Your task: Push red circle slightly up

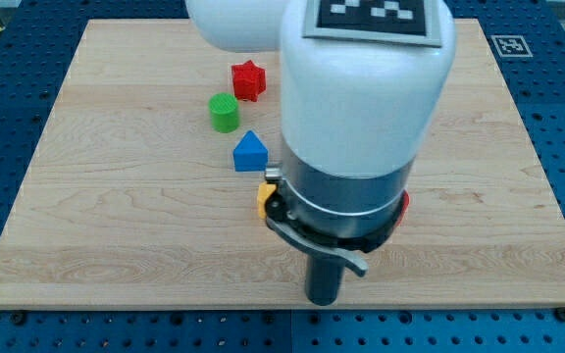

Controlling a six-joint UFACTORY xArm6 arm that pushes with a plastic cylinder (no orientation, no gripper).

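Only a thin red sliver (404, 204) shows at the right edge of my arm's body; it seems to be the red circle, and the rest is hidden. My rod comes down near the view's bottom, and my tip (323, 300) rests on the board below and to the left of that sliver, apart from it. A yellow block (264, 195) peeks out at the arm's left edge, its shape hidden.
A red star (248, 79), a green cylinder (225, 112) and a blue house-shaped block (250, 152) stand left of centre on the wooden board (116, 216). The arm's white body (361, 98) hides the board's middle. Blue perforated table surrounds the board.
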